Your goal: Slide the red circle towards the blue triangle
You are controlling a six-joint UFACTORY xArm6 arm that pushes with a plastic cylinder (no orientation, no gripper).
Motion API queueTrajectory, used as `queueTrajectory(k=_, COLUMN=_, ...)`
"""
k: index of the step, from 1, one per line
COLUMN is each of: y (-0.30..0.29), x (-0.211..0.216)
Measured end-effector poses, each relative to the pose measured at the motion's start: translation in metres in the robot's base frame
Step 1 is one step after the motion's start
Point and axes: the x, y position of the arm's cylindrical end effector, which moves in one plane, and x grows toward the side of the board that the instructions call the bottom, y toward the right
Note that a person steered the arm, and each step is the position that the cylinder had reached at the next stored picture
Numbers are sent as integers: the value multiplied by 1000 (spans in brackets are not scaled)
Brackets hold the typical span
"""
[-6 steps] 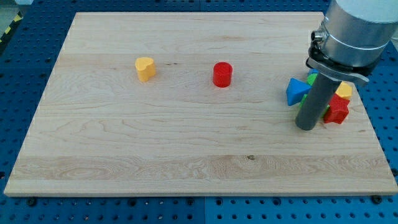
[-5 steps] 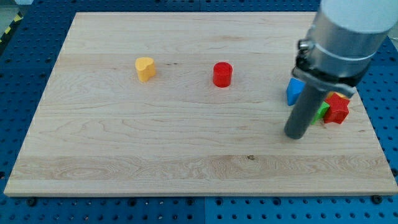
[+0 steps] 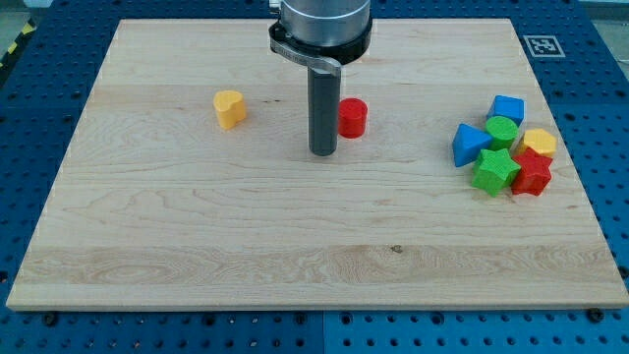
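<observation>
Red circle (image 3: 353,117), a short cylinder standing upright with its round face up and no visible lettering, lies well to the view's left of the blue triangle (image 3: 469,145). My tip (image 3: 323,153) rests just to the view's left and slightly below the red circle; contact cannot be judged. The rod carries no pincer.

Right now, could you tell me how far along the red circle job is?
Done: my tip sits just left of the red circle, slightly below it. In hand: lining up the push. Left: the whole slide right to the blue triangle; a wide gap remains.
</observation>
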Motion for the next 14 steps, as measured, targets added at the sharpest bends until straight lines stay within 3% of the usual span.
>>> queueTrajectory(k=3, y=-14, x=-51)
queueTrajectory(k=10, y=13, x=-38)
queueTrajectory(k=14, y=88, x=-38)
